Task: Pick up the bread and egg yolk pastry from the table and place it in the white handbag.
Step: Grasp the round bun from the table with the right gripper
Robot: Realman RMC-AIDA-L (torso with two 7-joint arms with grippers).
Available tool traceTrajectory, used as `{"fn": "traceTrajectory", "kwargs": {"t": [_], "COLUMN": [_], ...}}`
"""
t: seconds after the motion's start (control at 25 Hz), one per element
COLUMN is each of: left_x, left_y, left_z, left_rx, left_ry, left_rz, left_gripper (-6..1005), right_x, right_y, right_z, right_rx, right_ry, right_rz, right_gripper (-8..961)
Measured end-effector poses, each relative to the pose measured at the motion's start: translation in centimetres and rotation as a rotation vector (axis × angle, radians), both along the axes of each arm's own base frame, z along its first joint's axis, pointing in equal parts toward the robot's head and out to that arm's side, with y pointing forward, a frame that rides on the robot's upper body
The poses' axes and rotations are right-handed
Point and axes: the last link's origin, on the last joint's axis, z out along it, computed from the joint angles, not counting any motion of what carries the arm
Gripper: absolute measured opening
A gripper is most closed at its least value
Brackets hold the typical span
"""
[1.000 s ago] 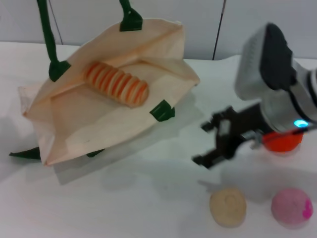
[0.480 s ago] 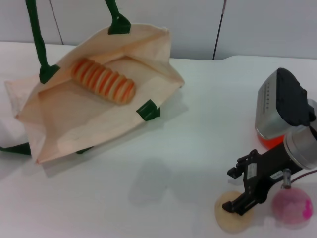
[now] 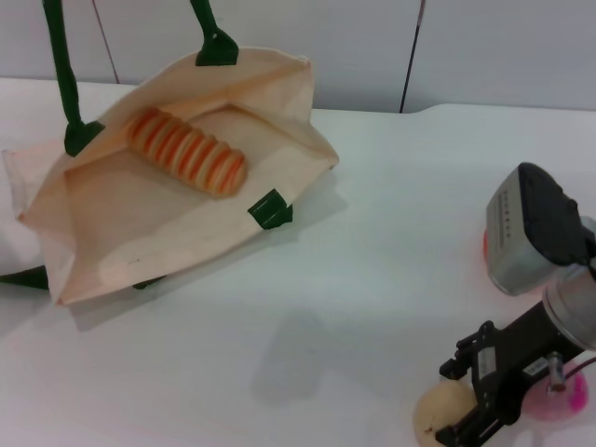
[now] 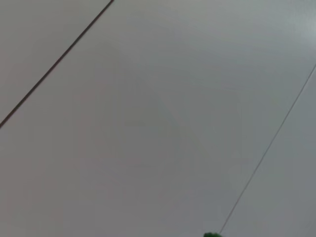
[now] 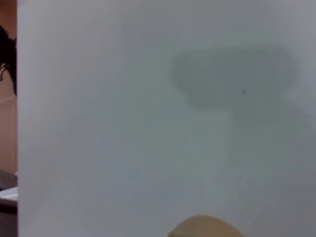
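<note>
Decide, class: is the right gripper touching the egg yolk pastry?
Cannot tell. In the head view the right gripper overlaps the egg yolk pastry at the frame's edge; neither contact nor gap shows plainly.

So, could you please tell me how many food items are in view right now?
4, perhaps more hidden. The bread lies inside the white handbag; the egg yolk pastry sits at the right gripper; a pink ball and an orange ball peek out behind that arm.

Striped bread (image 3: 186,152) inside white handbag (image 3: 140,233), pastry (image 3: 445,417) outside
</note>
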Motion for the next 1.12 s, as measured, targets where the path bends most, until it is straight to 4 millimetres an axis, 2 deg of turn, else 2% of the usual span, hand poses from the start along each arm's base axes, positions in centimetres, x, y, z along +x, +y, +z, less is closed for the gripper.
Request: {"fn": "traceTrajectory", "kwargs": {"t": [0.48, 1.12], "left_x": [-0.2, -0.3], "left_y": [-0.1, -0.1], "left_z": [0.2, 0.4], "left_rx": [0.004, 0.003], "left_ry": [-0.001, -0.001], "left_rz": [0.005, 0.008], "left_gripper": [113, 114], "right_x": [0.1, -0.9], "right_y": [-0.5, -1.0], "right_z": [-0.4, -0.2], "right_rx": [-0.024, -0.069], "right_ry": [-0.04, -0.043], "right_rz": [0.027, 0.063], "right_gripper": [904, 715]}}
